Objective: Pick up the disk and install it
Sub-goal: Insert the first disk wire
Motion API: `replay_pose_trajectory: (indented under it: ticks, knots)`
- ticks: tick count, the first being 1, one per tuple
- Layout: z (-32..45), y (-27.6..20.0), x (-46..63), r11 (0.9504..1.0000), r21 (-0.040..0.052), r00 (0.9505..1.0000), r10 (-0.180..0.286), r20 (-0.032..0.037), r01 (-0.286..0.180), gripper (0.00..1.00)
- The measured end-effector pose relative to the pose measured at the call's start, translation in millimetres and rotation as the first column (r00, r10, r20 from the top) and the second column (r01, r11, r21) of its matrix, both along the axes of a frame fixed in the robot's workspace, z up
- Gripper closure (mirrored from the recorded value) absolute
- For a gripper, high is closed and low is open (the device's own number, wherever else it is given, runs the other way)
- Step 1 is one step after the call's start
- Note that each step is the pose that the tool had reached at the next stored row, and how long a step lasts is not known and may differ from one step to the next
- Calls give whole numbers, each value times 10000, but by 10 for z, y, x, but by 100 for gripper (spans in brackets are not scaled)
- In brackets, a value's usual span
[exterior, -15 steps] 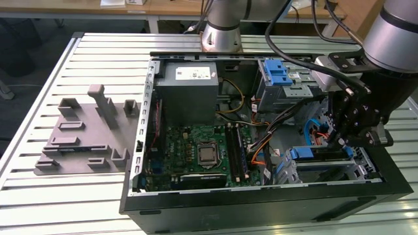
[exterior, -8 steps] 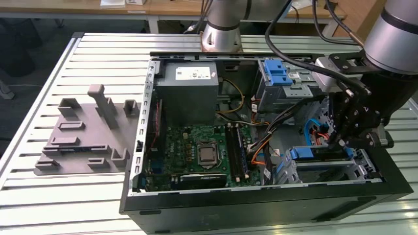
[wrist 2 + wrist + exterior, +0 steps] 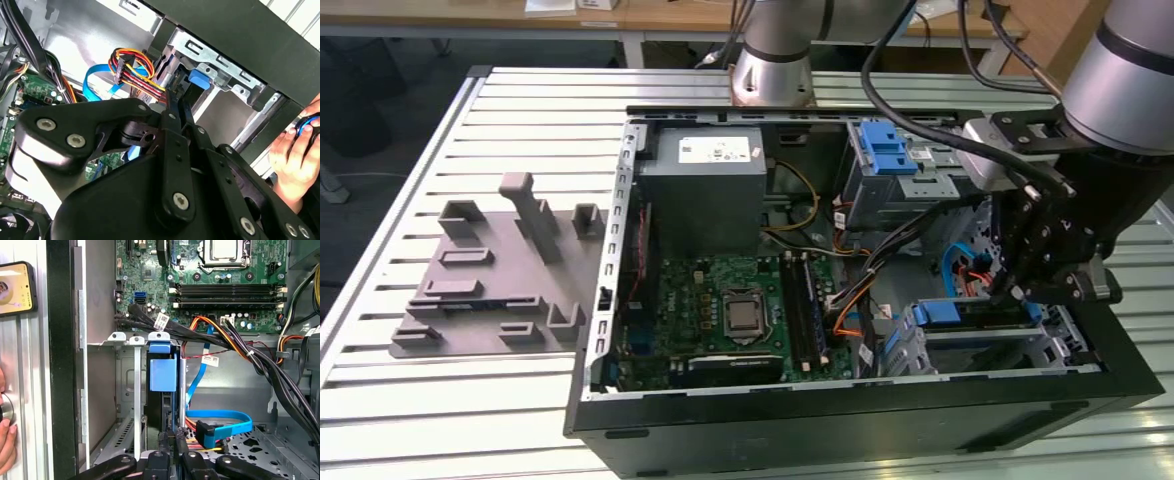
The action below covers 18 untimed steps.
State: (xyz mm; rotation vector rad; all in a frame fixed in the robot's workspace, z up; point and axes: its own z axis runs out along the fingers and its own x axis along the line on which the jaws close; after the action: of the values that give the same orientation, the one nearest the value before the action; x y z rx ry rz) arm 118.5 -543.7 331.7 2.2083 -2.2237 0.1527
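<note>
The disk [image 3: 981, 316] stands on edge in the lower drive bay of the open computer case [image 3: 854, 420], at the exterior view's right. Its blue plastic bracket [image 3: 163, 372] caps the end nearer the motherboard, and the dark body [image 3: 159, 407] runs back from it. In the second wrist view the blue bracket tab [image 3: 200, 80] sits at the mouth of the metal bay. My gripper [image 3: 1014, 292] reaches down into the case at the disk's other end. Its black fingers [image 3: 181, 434] look shut, tips close together right at the disk [image 3: 172, 105].
A bundle of coloured power wires [image 3: 135, 70] and a blue data cable [image 3: 220, 422] lie beside the bay. The motherboard [image 3: 734, 310], grey power supply box [image 3: 707, 190] and an upper cage with a blue latch [image 3: 894, 160] share the case. A person's hand [image 3: 295, 150] is outside the case wall. A grey fixture [image 3: 494, 270] lies on the table.
</note>
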Motion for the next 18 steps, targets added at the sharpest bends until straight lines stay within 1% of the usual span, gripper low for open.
replay_pose_trajectory:
  ticks: [5,9,13,16,17,18]
  knots:
    - [-1,0,2,10000,-3,10000,-16,-3,16,84]
    - [-28,-10,7,10000,23,10000,-21,-18,21,84]
    - [-32,-11,9,10000,45,10000,-21,-21,21,84]
    - [9,-11,9,10000,42,10000,-21,-21,21,82]
    - [24,-11,9,10000,42,10000,-21,-23,21,76]
    - [38,-11,9,10000,43,10000,-21,-26,21,76]
